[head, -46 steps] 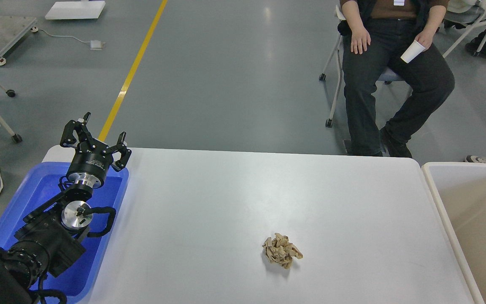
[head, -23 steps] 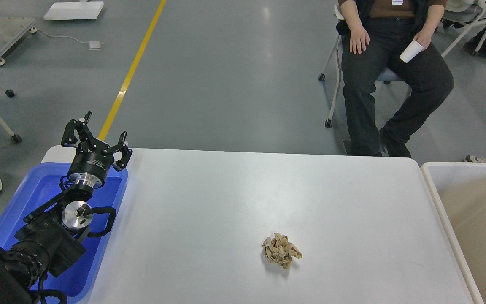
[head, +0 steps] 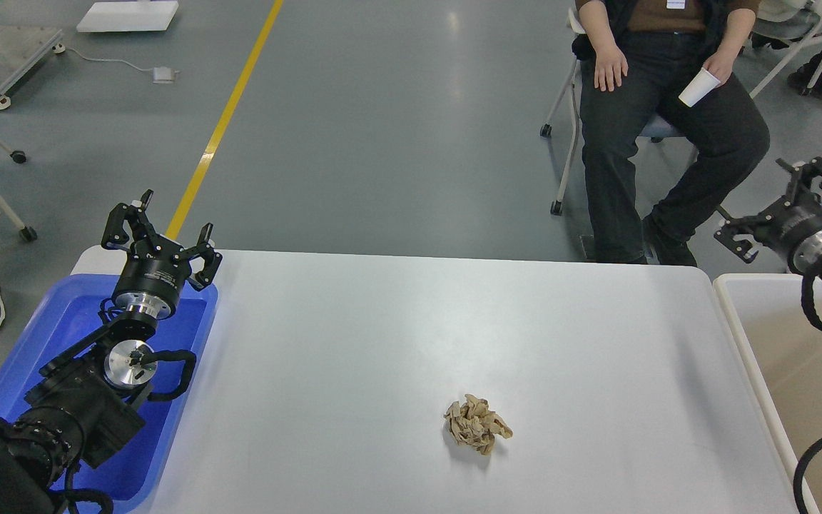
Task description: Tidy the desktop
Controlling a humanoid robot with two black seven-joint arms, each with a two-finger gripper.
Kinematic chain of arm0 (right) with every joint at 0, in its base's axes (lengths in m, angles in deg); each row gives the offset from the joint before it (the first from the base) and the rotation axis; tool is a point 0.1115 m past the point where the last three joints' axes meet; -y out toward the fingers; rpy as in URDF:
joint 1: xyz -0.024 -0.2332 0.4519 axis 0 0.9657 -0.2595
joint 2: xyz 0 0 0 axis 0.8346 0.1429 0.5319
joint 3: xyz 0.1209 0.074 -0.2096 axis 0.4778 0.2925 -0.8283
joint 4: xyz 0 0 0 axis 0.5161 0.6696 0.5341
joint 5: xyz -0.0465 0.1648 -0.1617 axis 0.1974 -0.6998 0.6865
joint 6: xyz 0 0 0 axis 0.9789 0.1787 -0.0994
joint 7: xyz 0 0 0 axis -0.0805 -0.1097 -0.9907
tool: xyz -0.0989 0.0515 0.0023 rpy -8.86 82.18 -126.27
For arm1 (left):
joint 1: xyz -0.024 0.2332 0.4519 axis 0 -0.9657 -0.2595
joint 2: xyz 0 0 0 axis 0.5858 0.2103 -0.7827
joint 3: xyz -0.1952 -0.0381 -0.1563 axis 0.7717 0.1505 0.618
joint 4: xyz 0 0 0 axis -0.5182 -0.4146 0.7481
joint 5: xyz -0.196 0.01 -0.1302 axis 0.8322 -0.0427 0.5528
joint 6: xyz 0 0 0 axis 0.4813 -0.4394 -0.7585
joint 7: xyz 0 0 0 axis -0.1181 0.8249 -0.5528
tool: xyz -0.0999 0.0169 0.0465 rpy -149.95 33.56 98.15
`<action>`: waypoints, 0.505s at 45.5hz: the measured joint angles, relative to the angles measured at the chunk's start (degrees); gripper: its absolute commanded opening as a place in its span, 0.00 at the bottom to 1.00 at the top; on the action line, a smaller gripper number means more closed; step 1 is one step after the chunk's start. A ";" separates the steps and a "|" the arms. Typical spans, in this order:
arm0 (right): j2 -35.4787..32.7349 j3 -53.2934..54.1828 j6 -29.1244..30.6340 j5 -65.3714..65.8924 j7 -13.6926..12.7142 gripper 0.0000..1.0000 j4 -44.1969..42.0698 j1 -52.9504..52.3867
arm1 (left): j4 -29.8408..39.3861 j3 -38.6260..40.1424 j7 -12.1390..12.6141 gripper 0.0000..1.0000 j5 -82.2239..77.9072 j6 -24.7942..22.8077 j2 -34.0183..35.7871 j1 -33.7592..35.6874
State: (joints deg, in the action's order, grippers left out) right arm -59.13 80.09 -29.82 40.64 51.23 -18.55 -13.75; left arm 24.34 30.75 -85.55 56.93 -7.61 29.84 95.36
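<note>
Table [head: 354,343]: white and smooth, set between a blue tray [head: 40,335] on the left and a beige tub [head: 760,335] on the right; only one loose item is carried on it.
Paper wad [head: 477,425]: a crumpled brown ball lying on the near middle of the table, well apart from both sets of jaws, nearer the right arm's side.
Handling: the wad is judged very light, soft and crushable, not fragile and not slippery; it would likely skid on the smooth top if nudged from one side.
Hold: best taken from above across its widest part, the jaws closing on both flanks together; little force should be needed.
Left gripper [head: 160,235]: held over the tray's far end, jaws apart, nothing between them.
Right gripper [head: 782,203]: raised beyond the tub's far corner, jaws apart and empty.
Change: half a second ago only a dark tip of the right arm was seen at the right edge over the tub; the arm has since been lifted into view. The left arm and the wad are unmoved.
</note>
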 measured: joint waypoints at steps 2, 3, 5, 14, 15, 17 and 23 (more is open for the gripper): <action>1.29 1.14 0.26 -0.37 0.00 1.00 0.00 -0.02 | 0.00 0.00 0.00 1.00 0.00 0.00 0.00 0.00; 2.08 1.77 0.41 -0.54 0.00 1.00 0.00 -0.02 | 0.00 0.00 0.00 1.00 0.00 0.00 0.00 0.00; 3.19 2.56 0.58 -0.77 0.01 1.00 0.00 -0.02 | 0.00 0.00 0.00 1.00 0.00 0.00 0.00 0.00; 8.43 4.94 1.25 -1.44 0.04 1.00 0.00 0.58 | 0.00 -0.01 0.00 1.00 0.00 0.00 0.00 0.00; 9.16 5.15 1.33 -1.49 0.09 1.00 -0.01 0.68 | 0.00 -0.01 0.00 1.00 0.00 0.00 0.00 0.00; 10.22 5.38 1.43 -1.56 0.22 1.00 -0.05 0.86 | 0.00 -0.02 0.00 1.00 0.00 0.00 0.00 0.00; 13.36 5.91 1.66 -1.69 1.05 1.00 -0.38 1.70 | 0.00 -0.02 0.00 1.00 0.00 0.00 0.00 0.00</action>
State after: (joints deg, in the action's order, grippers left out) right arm -45.78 86.00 -28.16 38.95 52.28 -18.93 -12.05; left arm 24.34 30.73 -85.55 56.93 -7.61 29.84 95.36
